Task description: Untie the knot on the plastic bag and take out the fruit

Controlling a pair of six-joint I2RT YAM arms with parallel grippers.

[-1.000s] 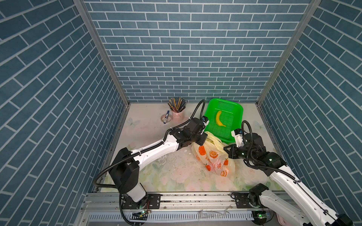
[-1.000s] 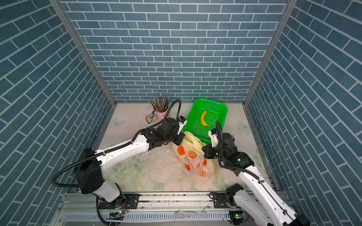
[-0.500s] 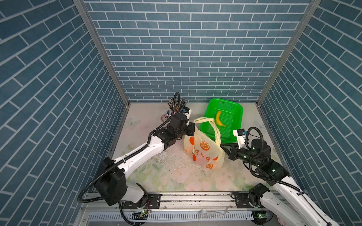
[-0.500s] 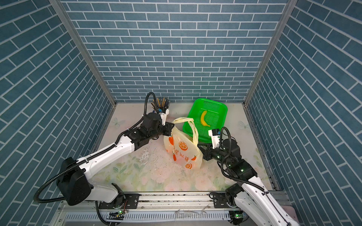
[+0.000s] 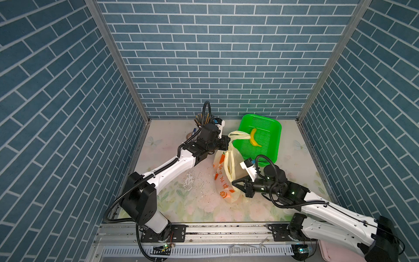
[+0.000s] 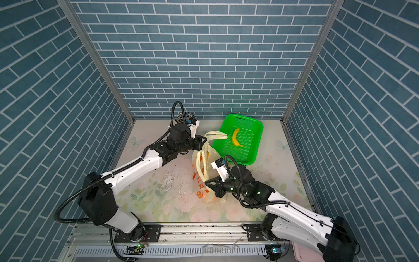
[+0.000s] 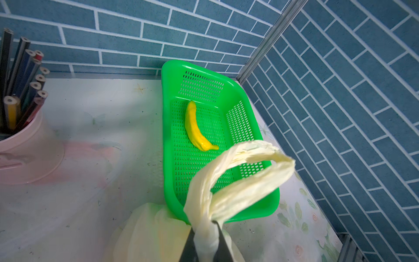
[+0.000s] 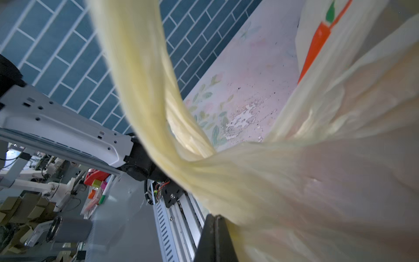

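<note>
Looks soft, light, slippery. Pinches bag (image 5: 223, 179) by loop (image 7: 249, 158) at 12 o'clock with left pincer (image 7: 205, 226), side at 4 o'clock with right pincer (image 8: 215, 219).

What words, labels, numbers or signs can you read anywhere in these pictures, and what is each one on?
Nothing is clear enough to quote.
Orange characters printed on the plastic bag, seen in both top views: too small and blurred to read.
Small white mark on the left arm: too small to read.
Carrot print in the right wrist view: a picture only, no lettering.
</note>
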